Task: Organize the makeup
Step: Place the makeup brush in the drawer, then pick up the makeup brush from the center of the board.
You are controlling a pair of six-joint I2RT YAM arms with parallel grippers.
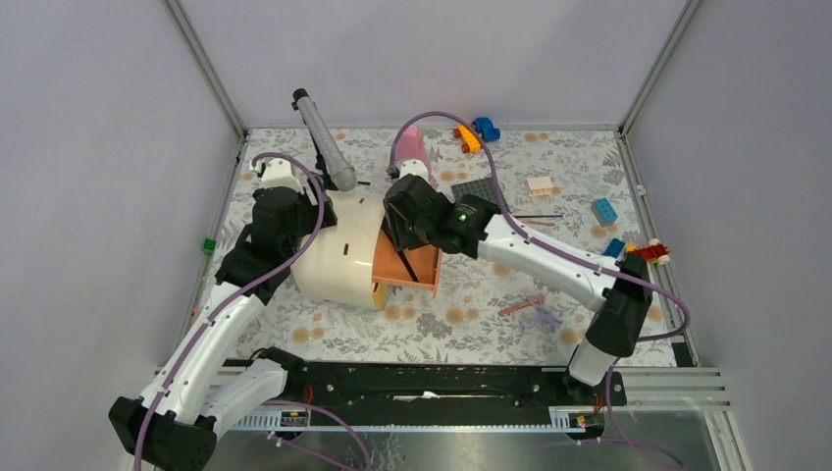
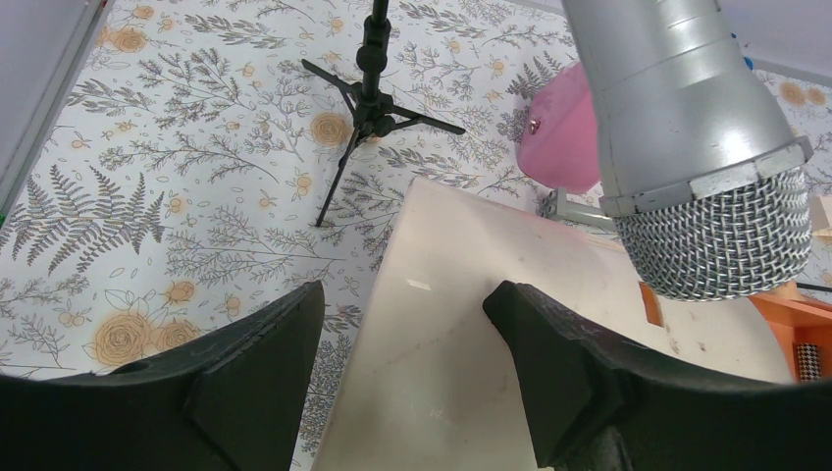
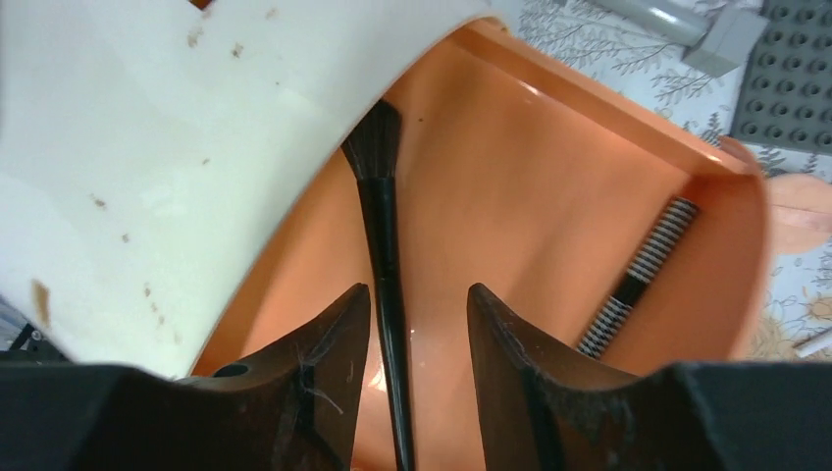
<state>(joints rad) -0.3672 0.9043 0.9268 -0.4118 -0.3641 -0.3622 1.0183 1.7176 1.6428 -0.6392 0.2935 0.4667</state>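
Note:
A cream rounded case (image 1: pixel 329 260) lies on the table with its orange drawer (image 1: pixel 420 267) pulled out to the right. My right gripper (image 3: pixel 417 294) hangs over the drawer (image 3: pixel 549 167), open. A thin black brush (image 3: pixel 381 226) lies in the drawer between the fingers, with a gap on its right side. A black-and-white striped stick (image 3: pixel 643 270) rests in the drawer's far corner. My left gripper (image 2: pixel 402 294) sits at the case's back left edge (image 2: pixel 461 324) with its jaws apart, one finger (image 2: pixel 265 363) beside the case and one over its top. More thin makeup (image 1: pixel 520 308) lies loose at the right.
A grey microphone (image 1: pixel 324 147) on a small black tripod (image 2: pixel 373 108) leans over the case. A tall pink bottle (image 1: pixel 412 147) stands behind the drawer. A dark studded plate (image 1: pixel 481 188) and bright toy bricks (image 1: pixel 603 210) are scattered at the back right.

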